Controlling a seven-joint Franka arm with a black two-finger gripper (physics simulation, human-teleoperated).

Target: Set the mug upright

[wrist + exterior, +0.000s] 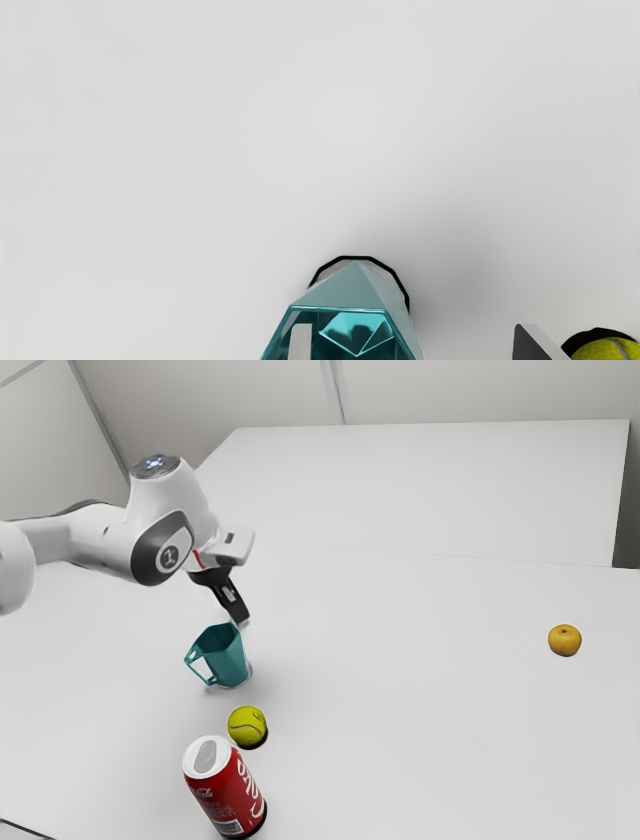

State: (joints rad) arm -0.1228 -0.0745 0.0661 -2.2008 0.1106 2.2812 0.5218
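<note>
So, big stuff first: there's a broad white table [420,660], and the white seven-joint arm [88,540] comes in over it from the exterior view's left. Its black two-finger gripper [412,337] slants down toward the exterior view's right, tips low, right at the mug's mouth.

The teal faceted mug [226,656] is just below those tips, beside a yellow-green tennis ball [246,726]. Its long axis runs straight up from the table – mouth up, base down, same lean in the exterior view as the red and white soda can [228,795], so I'd call that camera tilt. Handle's toward the exterior view's left. It already sits the way the task wants.

The gripper is open, holding nothing: one finger [301,342] is over the mouth (maybe dipping in, can't tell how deep), the other [534,345] outside, well clear of the wall. That's the relation that matters imo – rim between the fingers, so any sideways shift could snag it and tip the mug.
</note>
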